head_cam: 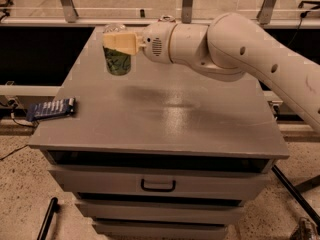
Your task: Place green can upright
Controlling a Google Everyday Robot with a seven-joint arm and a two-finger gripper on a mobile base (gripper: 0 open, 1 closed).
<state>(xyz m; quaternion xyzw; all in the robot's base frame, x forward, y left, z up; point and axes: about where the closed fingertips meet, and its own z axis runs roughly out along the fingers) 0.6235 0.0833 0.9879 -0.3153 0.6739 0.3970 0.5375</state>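
Note:
The green can (118, 61) has a mottled green label and stands upright in my gripper (119, 40). The cream fingers close around its upper part from the right. The can is over the back left part of the grey table top (165, 114); its base does not touch the surface. My white arm (225, 46) reaches in from the right across the back of the table.
A dark blue packet (50, 108) lies at the table's left front edge. A red can's top (166, 19) peeks out behind my wrist at the back edge. Drawers with a handle (158, 185) are below. Metal rails run behind the table.

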